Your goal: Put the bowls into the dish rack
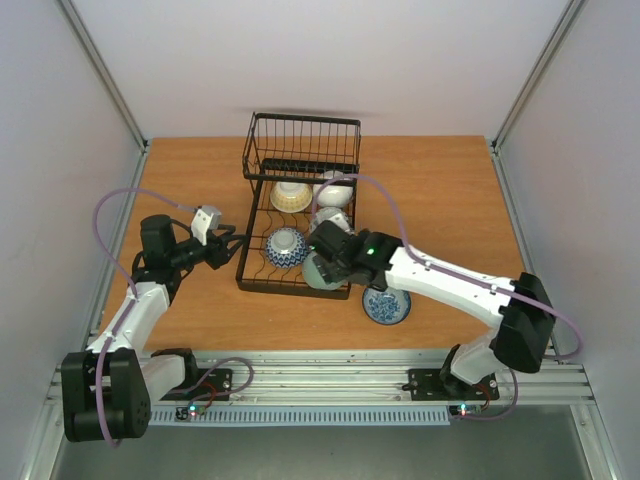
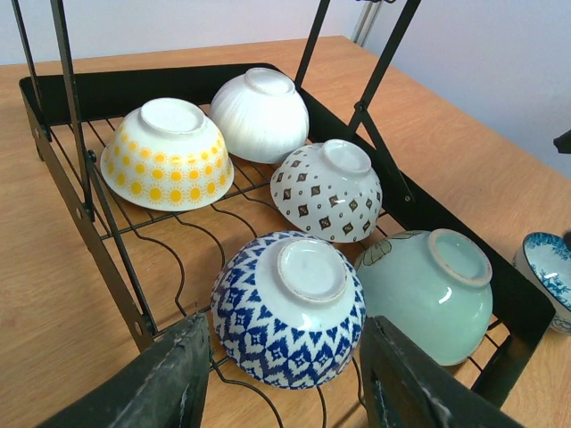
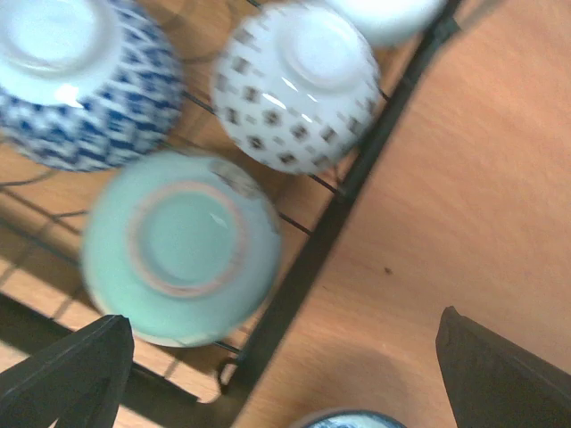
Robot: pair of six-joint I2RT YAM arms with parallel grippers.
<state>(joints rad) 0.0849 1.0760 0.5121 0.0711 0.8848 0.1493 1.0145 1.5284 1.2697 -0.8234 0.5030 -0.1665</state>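
The black wire dish rack holds five bowls upside down: yellow-dotted, plain white, brown-diamond patterned, blue-and-white patterned and pale green. My left gripper is open at the rack's left edge, and the blue patterned bowl lies just beyond its fingers. My right gripper hangs open over the rack's near right corner, beside the pale green bowl, holding nothing. Another blue-and-white bowl sits upright on the table right of the rack.
The rack's taller basket section rises at the far end. Its black frame runs diagonally under my right gripper. Bare wooden table lies to the right of the rack, with white walls around it.
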